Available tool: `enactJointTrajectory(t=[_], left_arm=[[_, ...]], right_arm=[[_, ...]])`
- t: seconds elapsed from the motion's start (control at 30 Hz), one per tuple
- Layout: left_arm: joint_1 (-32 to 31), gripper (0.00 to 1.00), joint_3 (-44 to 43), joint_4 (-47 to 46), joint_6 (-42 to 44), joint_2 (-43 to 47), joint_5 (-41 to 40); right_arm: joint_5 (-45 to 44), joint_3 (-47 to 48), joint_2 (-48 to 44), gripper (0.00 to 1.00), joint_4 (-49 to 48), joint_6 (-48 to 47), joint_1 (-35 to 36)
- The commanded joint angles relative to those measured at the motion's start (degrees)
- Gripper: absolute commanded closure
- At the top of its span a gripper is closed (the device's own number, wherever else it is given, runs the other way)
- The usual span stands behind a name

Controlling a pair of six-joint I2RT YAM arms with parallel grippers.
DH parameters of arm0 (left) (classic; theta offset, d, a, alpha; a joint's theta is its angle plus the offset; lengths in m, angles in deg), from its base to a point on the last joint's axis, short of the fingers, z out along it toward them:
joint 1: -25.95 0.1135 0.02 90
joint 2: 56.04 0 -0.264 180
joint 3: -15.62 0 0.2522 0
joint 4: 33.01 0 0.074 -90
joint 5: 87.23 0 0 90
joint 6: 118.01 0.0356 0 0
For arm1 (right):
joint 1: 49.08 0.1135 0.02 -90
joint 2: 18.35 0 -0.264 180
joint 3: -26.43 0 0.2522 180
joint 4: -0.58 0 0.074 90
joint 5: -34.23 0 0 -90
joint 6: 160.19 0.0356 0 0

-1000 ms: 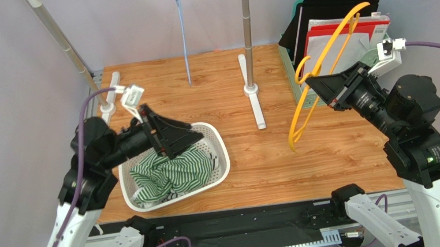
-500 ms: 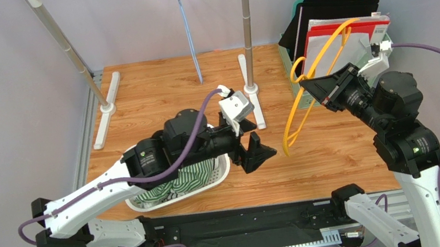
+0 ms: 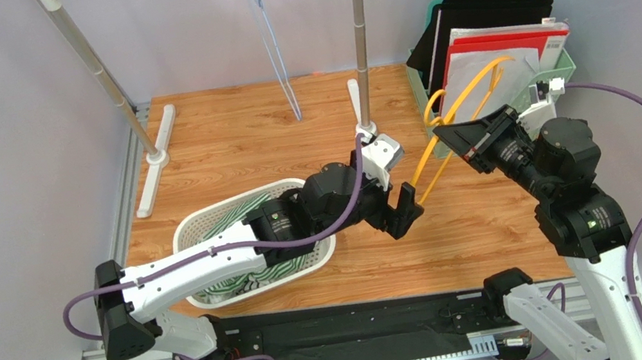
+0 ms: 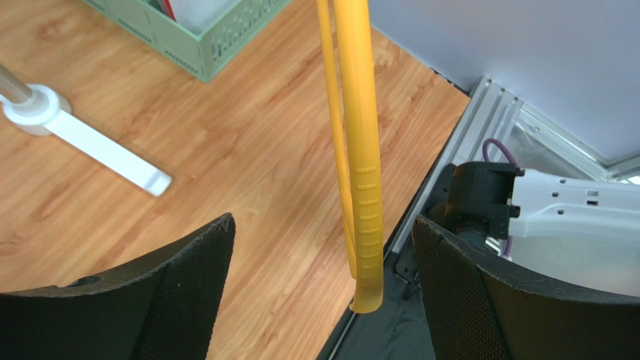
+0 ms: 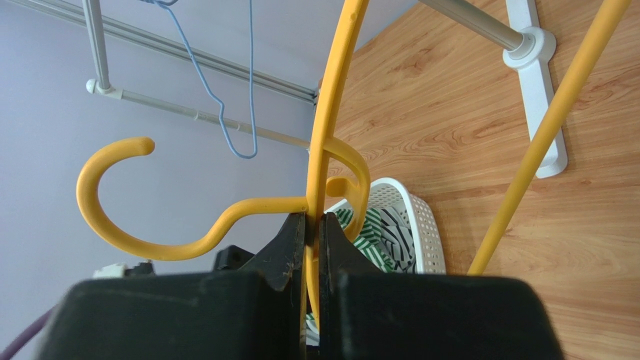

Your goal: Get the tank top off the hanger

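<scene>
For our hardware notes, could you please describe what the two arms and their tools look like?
Both the left arm and right arm have white link shells with black joint housings. A purple cable runs along each to a small white camera box at the wrist. The left tool and right tool are black with broad wedge-shaped fingers.

left jaws swung from basket (image 3: 205, 222) to hanger (image 3: 467, 93) tip, hanger lowered

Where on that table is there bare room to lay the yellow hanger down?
There is bare wood between the two rack feet, behind the white basket. A smaller patch sits at the front edge, beside the left tool. Crowded: the basket side and the corner by the green crate.
</scene>
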Motion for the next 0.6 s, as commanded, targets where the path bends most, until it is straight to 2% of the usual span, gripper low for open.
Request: enactJointTrajectory(t=[0.0, 0.07, 0.17, 0.2, 0.27, 0.3, 0.37, 0.4, 0.43, 0.53, 0.57], left_arm=[[-0.19, 0.17, 2.21, -6.33, -3.93, 0.24, 3.02], [-0.1, 0.24, 3.09, -6.16, -4.46, 0.16, 2.68], [-0.1, 0.41, 4.59, -5.72, -5.51, 0.85, 1.79], [-0.19, 0.5, 5.03, -5.72, -6.3, 1.21, 1.88], [-0.19, 0.59, 6.43, -5.98, -6.92, 2.17, 2.41], [-0.19, 0.75, 6.96, -5.98, -7.79, 2.61, 2.5], [-0.1, 0.88, 8.54, -5.37, -8.68, 4.19, 1.97], [-0.19, 0.99, 8.98, -4.76, -9.55, 4.72, 1.62], [-0.19, 1.0, 9.68, -3.53, -9.91, 5.42, -0.03], [-0.1, 1.0, 10.82, 2.09, -11.31, 8.58, -3.64], [-0.1, 1.0, 11.18, 4.63, -11.4, 10.68, -4.26]], right_arm=[[1.43, -1.49, -0.85, 0.99, -5.37, 4.39, -0.26], [2.14, -2.98, -1.38, 0.99, -6.51, 5.53, -0.26], [1.62, -4.47, -1.91, 0.99, -6.52, 6.94, -0.26], [1.35, -4.83, -2.26, 0.99, -6.52, 7.9, -0.26], [1.09, -5.88, -2.61, 0.99, -6.52, 8.7, -0.26], [1.09, -6.15, -2.88, 0.99, -6.52, 9.23, -0.26], [1.43, -6.76, -2.88, 0.97, -6.87, 10.02, -0.26], [1.44, -6.94, -2.88, 0.96, -6.78, 9.93, -0.26], [1.44, -6.85, -2.96, 0.94, -6.69, 9.59, -0.26], [2.14, -6.41, -2.44, 0.77, -6.69, 8.27, -0.26], [2.66, -6.24, -2.35, 0.74, -6.69, 7.05, -0.26]])
